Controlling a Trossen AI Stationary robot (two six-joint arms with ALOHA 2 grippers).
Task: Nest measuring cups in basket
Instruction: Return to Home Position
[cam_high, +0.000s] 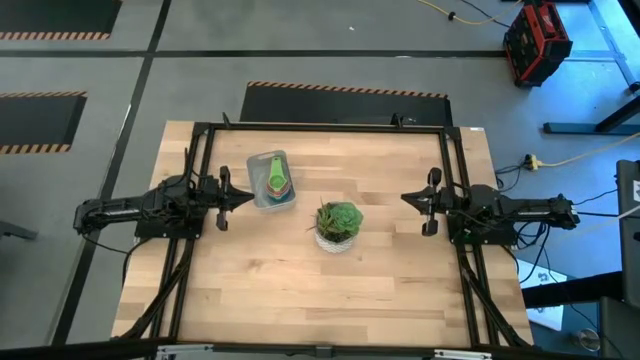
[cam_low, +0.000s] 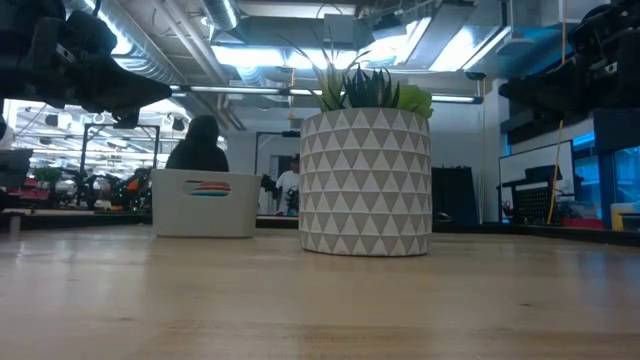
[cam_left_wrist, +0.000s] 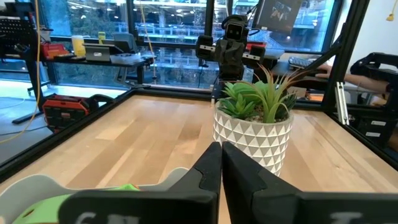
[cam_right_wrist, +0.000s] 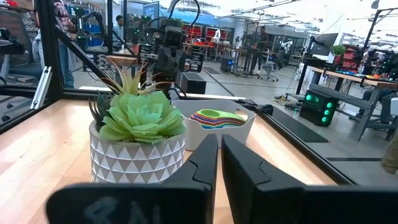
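Note:
The basket (cam_high: 272, 181) stands on the table left of centre. The measuring cups (cam_high: 277, 178) lie stacked inside it, a green one on top; the right wrist view shows several coloured rims (cam_right_wrist: 217, 118) one inside another. My left gripper (cam_high: 245, 198) hovers level and shut just left of the basket, above the table, its fingers (cam_left_wrist: 211, 163) pointing toward the table's right. My right gripper (cam_high: 407, 198) hovers level and shut at the table's right side, pointing left toward the plant, with nothing between its fingers (cam_right_wrist: 208, 152).
A white pot with a triangle pattern and a green plant (cam_high: 338, 225) stands at the table's middle, between the two grippers and right of the basket (cam_low: 205, 203). A black frame (cam_high: 320, 127) runs around the table. Bare wood (cam_high: 300, 290) lies toward the near edge.

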